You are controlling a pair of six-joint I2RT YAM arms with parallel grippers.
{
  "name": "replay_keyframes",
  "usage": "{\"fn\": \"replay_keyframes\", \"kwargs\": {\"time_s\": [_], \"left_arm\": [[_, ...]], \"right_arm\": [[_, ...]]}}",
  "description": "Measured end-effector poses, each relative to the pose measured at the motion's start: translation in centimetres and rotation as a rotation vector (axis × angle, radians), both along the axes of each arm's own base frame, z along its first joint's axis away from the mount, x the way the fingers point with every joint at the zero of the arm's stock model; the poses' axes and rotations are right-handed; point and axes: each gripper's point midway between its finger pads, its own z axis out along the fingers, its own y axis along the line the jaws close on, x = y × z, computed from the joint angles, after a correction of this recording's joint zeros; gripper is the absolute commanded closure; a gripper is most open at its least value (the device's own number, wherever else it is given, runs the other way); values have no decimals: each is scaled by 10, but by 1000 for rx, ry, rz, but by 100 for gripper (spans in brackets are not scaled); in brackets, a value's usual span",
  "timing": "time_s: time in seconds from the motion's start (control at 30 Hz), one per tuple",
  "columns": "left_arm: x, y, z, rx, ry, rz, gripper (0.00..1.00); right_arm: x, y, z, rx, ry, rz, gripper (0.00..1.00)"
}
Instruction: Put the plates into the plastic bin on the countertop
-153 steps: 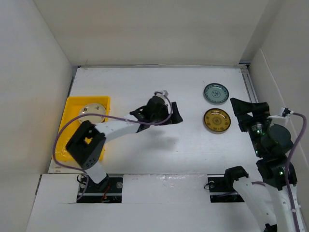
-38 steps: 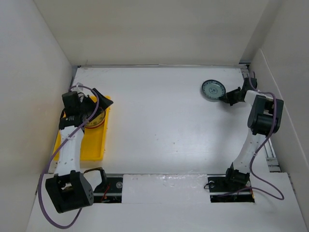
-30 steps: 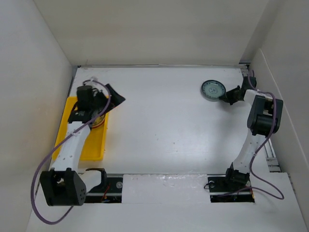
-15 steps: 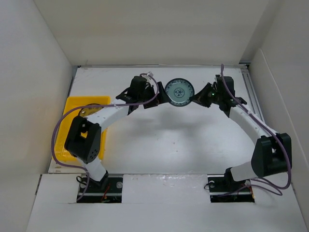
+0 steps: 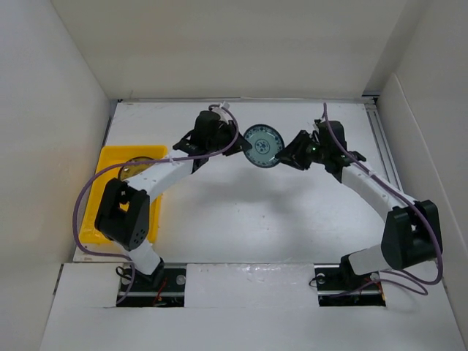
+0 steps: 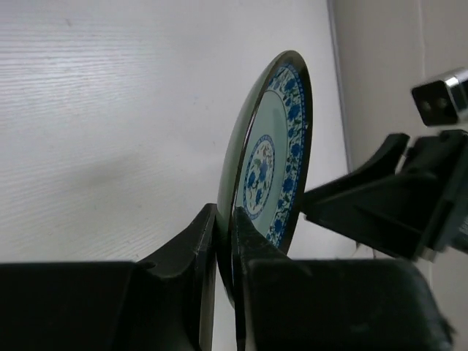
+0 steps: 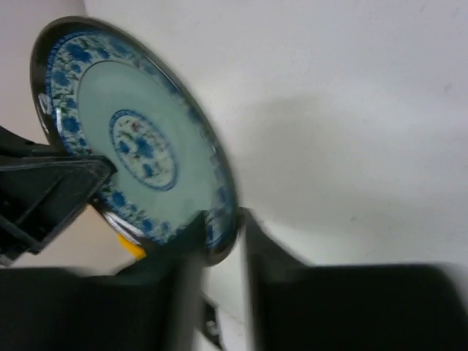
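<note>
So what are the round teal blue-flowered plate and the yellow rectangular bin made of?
Round teal blue-flowered plate: likely glazed ceramic, with a glossy sheen and a dark rim, though melamine is possible. Yellow rectangular bin: seemingly moulded plastic, with a uniform bright colour.

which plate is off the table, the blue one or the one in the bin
The blue-patterned plate: it is held up between the arms, left gripper pinching one rim, right gripper at the other. The second plate lies in the yellow bin.
</note>
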Motion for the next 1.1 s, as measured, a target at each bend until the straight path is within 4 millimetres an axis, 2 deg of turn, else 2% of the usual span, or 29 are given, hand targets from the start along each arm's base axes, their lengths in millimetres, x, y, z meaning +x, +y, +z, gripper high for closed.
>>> {"fn": "replay_keyframes", "kwargs": {"time_s": [0.03,0.1,0.13,0.2,0.23,0.27,0.33,0.4,0.43,0.47,0.53,0.63,0.7,0.73,0.8,0.83,0.87,0.97,1.0,1.07,1.1], "left_arm": [[3,3,2,4,-10,11,100],[7,15,-6,45,5,61,100],[11,26,-11,69,22,100,100],[20,68,-24,116,68,217,100],[24,96,-27,128,83,289,100],[26,132,-30,137,104,379,100],[24,219,-27,136,118,602,100],[11,307,-14,132,105,846,100],[1,341,-5,128,87,946,100],[-8,369,5,129,65,1033,100],[-23,402,18,128,33,1134,100],[-36,426,9,137,57,1198,100],[-43,436,-13,147,129,1218,100],[-49,439,-32,154,192,1226,100],[-56,440,-48,161,254,1228,100],[-59,438,-55,165,280,1222,95],[-62,436,-59,166,299,1215,81],[-61,433,-58,164,297,1192,68],[-61,431,-58,162,296,1181,50],[-62,428,-56,164,288,1160,25],[-63,426,-54,165,285,1148,8]], "right_arm": [[-2,3,1,5,1,8,30],[-3,9,6,18,-21,34,23],[-4,11,10,24,-33,44,11],[-5,8,15,25,-55,43,11],[-6,7,17,26,-67,42,11],[-8,4,17,24,-76,38,11],[-13,1,17,19,-82,37,11],[-16,1,13,13,-82,43,11],[-17,1,11,8,-80,47,11],[-19,3,8,5,-74,55,11],[-24,7,4,-1,-70,72,11],[-32,17,1,-3,-63,105,11],[-36,24,1,-1,-64,128,11],[-39,27,1,0,-64,140,11],[-42,31,2,3,-64,155,11],[-43,32,3,4,-66,159,10],[-44,33,4,5,-69,162,10],[-46,32,14,14,-95,164,10],[-47,32,18,18,-108,164,10],[-50,31,28,27,-134,163,10],[-51,31,32,31,-146,163,10]]}}
